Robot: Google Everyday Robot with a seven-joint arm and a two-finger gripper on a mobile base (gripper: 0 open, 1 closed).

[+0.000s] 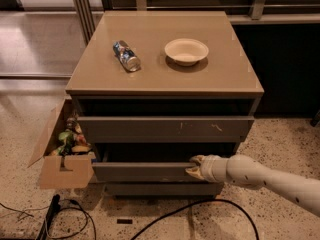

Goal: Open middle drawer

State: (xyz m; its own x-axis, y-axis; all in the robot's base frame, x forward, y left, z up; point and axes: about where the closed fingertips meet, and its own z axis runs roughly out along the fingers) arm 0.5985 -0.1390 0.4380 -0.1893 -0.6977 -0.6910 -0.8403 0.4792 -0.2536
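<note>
Open around the middle drawer's edge at the right end of its front, the gripper [194,166] is sitting low on the right side of the cabinet [240,86]. One pale fingertip is lying over the top edge of the panel and the other is in front of its face, so the hand is hooked loosely around that edge. The white arm [267,178] is reaching in from the lower right corner, slanting down towards the drawer.

The drawer itself is showing as a wide, flat, grey-brown front with no handle and no marks. It is sitting second from the top, between the taller top drawer front [165,129], which is carrying small red and white scuffs towards its right side, and the narrow bottom front [162,189] just beneath. It is standing slightly forward of the cabinet body, with a dark band of shadow lying above its top edge. What is inside is staying hidden in that shadow.

On the tan cabinet top a crushed drink can [126,55] is lying on its side at the left, and a shallow cream bowl [186,50] is resting well apart from it at the right. An open cardboard box [64,171] of mixed items is leaning against the cabinet's left side, and black cables [200,208] are trailing over the speckled floor in front.
</note>
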